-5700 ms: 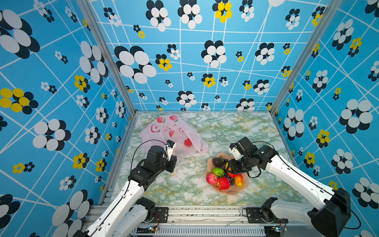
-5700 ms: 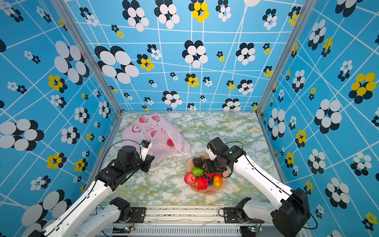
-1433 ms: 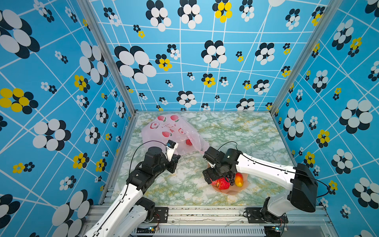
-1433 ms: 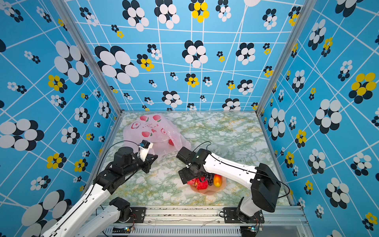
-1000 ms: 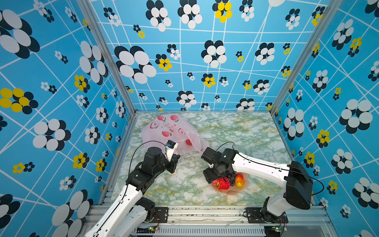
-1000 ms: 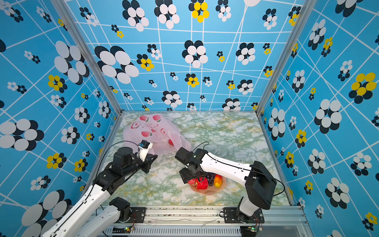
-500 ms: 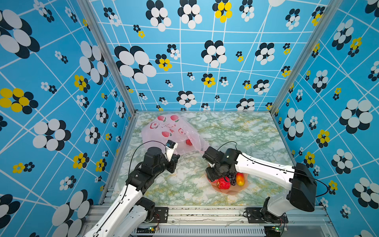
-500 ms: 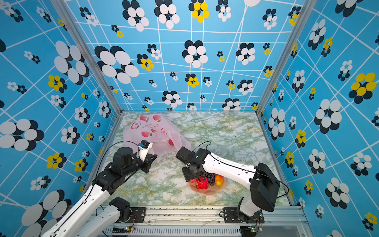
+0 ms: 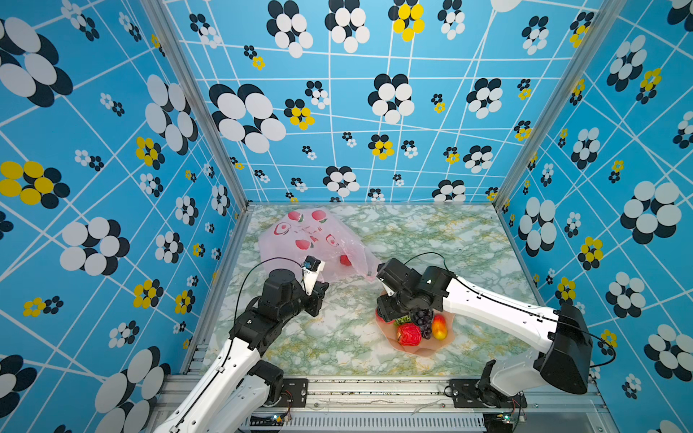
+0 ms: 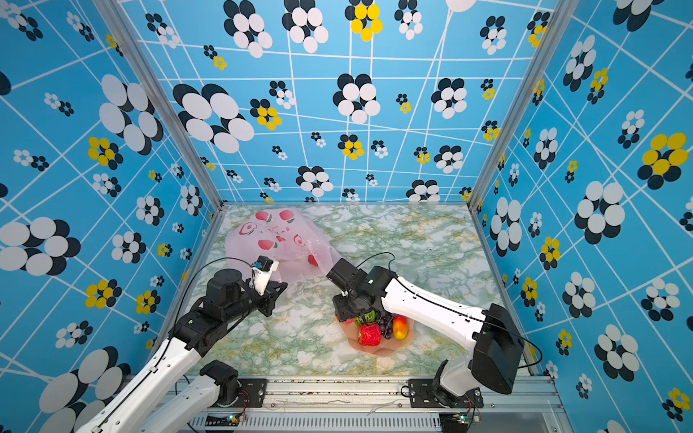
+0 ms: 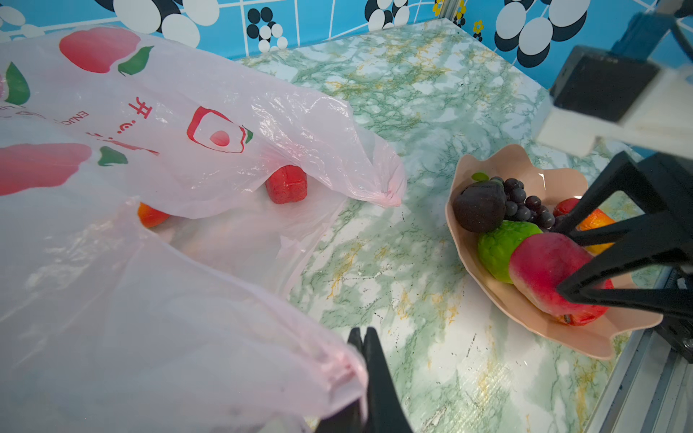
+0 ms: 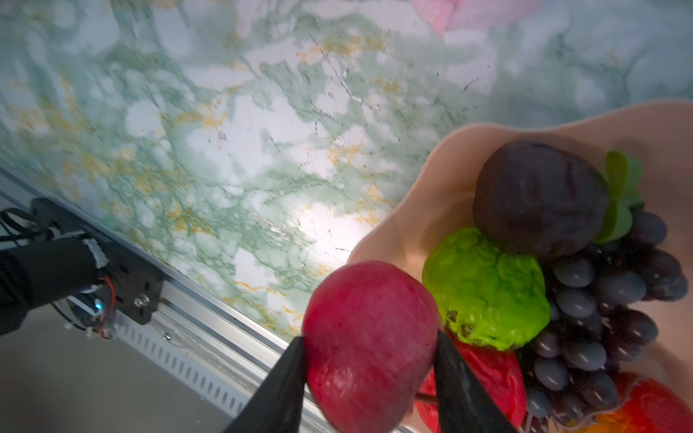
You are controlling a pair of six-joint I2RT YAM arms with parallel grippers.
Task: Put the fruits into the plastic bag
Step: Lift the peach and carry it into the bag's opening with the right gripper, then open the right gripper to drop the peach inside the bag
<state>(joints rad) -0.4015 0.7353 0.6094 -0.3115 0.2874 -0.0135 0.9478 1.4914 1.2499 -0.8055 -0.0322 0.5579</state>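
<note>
The pale pink plastic bag (image 9: 311, 240) (image 10: 277, 240) lies at the back left. My left gripper (image 11: 362, 337) is shut on the bag's near edge (image 11: 337, 371) and holds its mouth up. A red strawberry (image 11: 287, 183) and an orange mango (image 11: 150, 217) lie inside the bag. My right gripper (image 12: 369, 337) is shut on the pink-red apple (image 12: 367, 348) (image 11: 543, 262) at the rim of the peach bowl (image 9: 423, 348) (image 12: 412, 187). In the bowl sit a green fruit (image 12: 483, 288), a dark brown piece (image 12: 536, 195), dark grapes (image 12: 600, 300), a strawberry (image 9: 408, 333) and a mango (image 9: 439, 327).
The marbled tabletop (image 9: 431, 240) is walled on three sides by blue flowered panels. A metal rail (image 9: 375, 386) with both arm bases runs along the front edge. The right arm's white link (image 9: 495, 311) crosses above the bowl's right side.
Over the last second my right gripper's jaws have closed round the apple at the bowl. The left gripper has stayed shut on the bag's edge without moving.
</note>
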